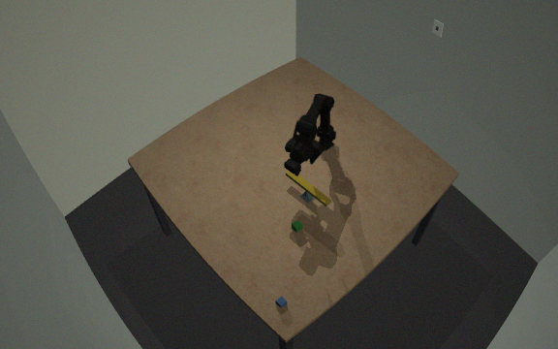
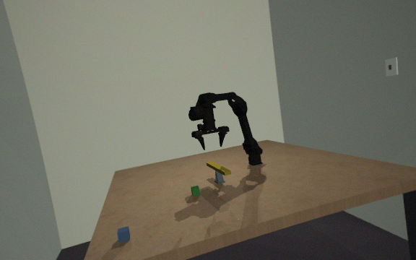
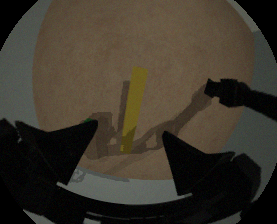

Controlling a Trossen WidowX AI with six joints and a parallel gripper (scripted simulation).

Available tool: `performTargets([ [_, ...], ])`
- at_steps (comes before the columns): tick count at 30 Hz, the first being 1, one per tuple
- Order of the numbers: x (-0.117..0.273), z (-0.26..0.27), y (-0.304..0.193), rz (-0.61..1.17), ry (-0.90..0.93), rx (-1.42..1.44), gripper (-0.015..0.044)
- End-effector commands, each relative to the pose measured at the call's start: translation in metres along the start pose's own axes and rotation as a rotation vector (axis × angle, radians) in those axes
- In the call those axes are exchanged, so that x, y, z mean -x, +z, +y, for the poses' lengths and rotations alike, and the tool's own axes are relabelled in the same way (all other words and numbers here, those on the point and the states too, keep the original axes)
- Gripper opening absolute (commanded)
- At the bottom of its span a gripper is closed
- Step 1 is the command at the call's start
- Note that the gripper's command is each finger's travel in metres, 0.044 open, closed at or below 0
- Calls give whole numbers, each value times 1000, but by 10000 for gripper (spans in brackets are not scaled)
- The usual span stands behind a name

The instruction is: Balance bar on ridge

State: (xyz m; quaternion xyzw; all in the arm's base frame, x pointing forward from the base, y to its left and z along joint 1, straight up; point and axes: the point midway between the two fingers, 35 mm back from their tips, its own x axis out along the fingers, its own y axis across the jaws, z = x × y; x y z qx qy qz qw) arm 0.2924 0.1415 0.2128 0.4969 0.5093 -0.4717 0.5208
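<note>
Your yellow bar [image 2: 219,167] lies across the small blue-grey ridge [image 2: 219,177], near the middle of the table [image 2: 338,180] and in front of the arm's base. In the exterior view both ends look lifted off the wood, with the end toward the viewer sitting a touch lower, though that may be the camera's slant; you cannot confirm true level from these views. In the top view the ridge [image 1: 307,196] shows just under the bar's [image 1: 308,188] midpoint.

Treat the bar as a stiff, light, thin slat: it will not sag, but it pivots freely on that narrow edge, so any brush on one end would likely tip it. If you need to take it again, grasp it across its narrow width right above the ridge, at the balance point, coming straight down.

The gripper [image 2: 211,141] hangs well above the bar, jaws spread wide and pinching nothing; the wrist view shows both fingertips apart, with the bar [image 3: 132,110] far below between them.

The release appears done. A green cube [image 2: 195,191] sits near the ridge, toward the table's front, and a blue cube [image 2: 123,234] rests well apart by the front edge; neither touches the bar.
</note>
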Motion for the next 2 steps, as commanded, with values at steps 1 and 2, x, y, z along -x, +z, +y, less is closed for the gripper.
performTargets([
  [1, 0, 0, 0, -1, -3, 0, 440],
  [2, 0, 0, 0, -1, -3, 0, 440],
])
